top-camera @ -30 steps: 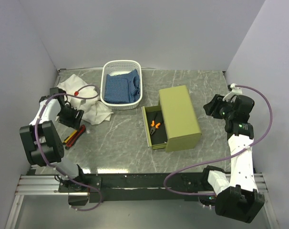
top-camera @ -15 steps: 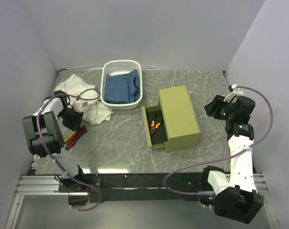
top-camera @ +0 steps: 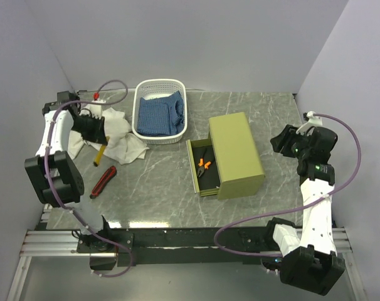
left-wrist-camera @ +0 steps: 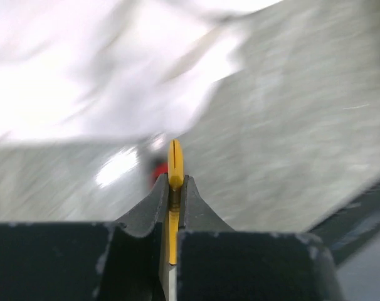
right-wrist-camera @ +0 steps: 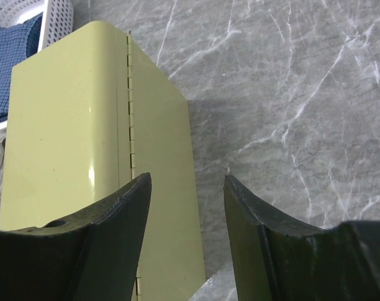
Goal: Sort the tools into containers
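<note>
Top: you are raising the yellow utility knife off the table, the left gripper (top-camera: pixel 97 137) clamping it over the cloth (top-camera: pixel 124 147); the red tool (top-camera: pixel 104 180) is staying behind.
Left wrist: jaws are pinching the utility knife.
Right wrist: the right gripper (right-wrist-camera: pixel 187 188) is hanging apart, empty, by the chest (right-wrist-camera: pixel 64 125).

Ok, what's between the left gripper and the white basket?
Top view: only the crumpled white cloth lies between the left gripper, gripping a yellow utility knife, and the basket.
</note>
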Robot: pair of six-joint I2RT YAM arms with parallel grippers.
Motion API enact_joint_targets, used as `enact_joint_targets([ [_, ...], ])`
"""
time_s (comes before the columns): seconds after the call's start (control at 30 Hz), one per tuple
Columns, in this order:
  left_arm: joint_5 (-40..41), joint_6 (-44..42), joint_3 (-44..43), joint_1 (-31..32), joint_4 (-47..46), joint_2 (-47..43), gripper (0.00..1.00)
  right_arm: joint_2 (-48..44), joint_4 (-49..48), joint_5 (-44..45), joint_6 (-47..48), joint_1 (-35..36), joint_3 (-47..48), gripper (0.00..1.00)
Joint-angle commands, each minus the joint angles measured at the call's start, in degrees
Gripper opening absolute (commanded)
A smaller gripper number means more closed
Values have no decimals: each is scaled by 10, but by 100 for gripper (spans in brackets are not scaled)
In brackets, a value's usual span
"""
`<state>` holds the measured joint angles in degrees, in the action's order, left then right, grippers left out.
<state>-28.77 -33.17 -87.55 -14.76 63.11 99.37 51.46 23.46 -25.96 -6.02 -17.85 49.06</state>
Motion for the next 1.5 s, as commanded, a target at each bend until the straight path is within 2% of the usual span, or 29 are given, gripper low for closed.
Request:
enact_joint_targets([
  [0.0, -259, 56, 10, 60, 36, -65, 1, -8, -18, 2, -7, -7, -2, 58],
  [0.07, -310, 185, 73, 96, -51, -104, 1, -5, -18, 2, -7, -8, 2, 58],
  [0.1, -344, 246, 99, 138, -183, -119, 1, -4, -17, 2, -6, -8, 8, 58],
  [0.13, -348, 405, 126, 162, -263, -132, 1, -2, -14, 5, -3, -8, 10, 58],
  [0.17, -338, 489, 182, 183, -347, -163, 1, 1, -13, 6, 1, -8, 13, 58],
  [0.2, -272, 567, 207, 203, -518, -179, 1, 3, -11, 8, 3, -8, 19, 58],
  [0.23, -236, 679, 232, 240, -586, -193, 1, 4, -3, 9, 6, -8, 23, 58],
  [0.27, -207, 719, 270, 259, -663, -209, 1, 8, 2, 13, 14, -9, 26, 58],
  [0.3, -177, 745, 273, 296, -702, -208, 1, 11, 4, 15, 15, -8, 32, 58],
  [0.33, -129, 780, 269, 312, -729, -199, 1, 12, 7, 17, 18, -9, 34, 58],
  [0.47, -88, 888, 260, 366, -816, -119, 1, 14, 9, 17, 14, -8, 41, 58],
  [0.53, -64, 883, 255, 394, -821, -102, 1, 15, 8, 11, 9, -8, 44, 58],
  [0.7, -35, 907, 255, 417, -810, -33, 1, 11, 1, 11, 1, -8, 44, 58],
  [0.8, -43, 927, 258, 424, -830, 5, 1, 2, 3, 13, 3, -9, 39, 58],
  [0.83, -48, 932, 255, 427, -835, 13, 4, 0, 4, 14, 4, -10, 37, 58],
  [0.87, -54, 927, 245, 431, -837, 28, 12, -4, 4, 15, 6, -10, 33, 58],
  [0.9, -68, 908, 234, 439, -828, 35, 32, -6, 4, 17, 7, -10, 27, 58],
  [0.97, -77, 888, 205, 446, -812, 49, 43, -11, 1, 20, 5, -13, 16, 58],
  [1.0, -75, 871, 195, 449, -782, 50, 56, -14, -1, 20, 3, -14, 12, 58],
  [1.03, -72, 860, 187, 450, -760, 50, 62, -16, -3, 20, 2, -16, 10, 58],
  [1.2, -50, 771, 171, 404, -645, -18, 76, -17, -3, 15, 3, -21, 9, 58],
  [1.37, -37, 683, 218, 317, -523, -139, 78, -16, -5, 9, 0, -22, 11, 58],
  [1.43, -24, 538, 202, 277, -442, -161, 79, -17, -6, 3, -3, -22, 12, 58],
  [1.47, 4, 475, 190, 272, -341, -163, 77, -16, -5, 2, -4, -22, 13, 58],
])
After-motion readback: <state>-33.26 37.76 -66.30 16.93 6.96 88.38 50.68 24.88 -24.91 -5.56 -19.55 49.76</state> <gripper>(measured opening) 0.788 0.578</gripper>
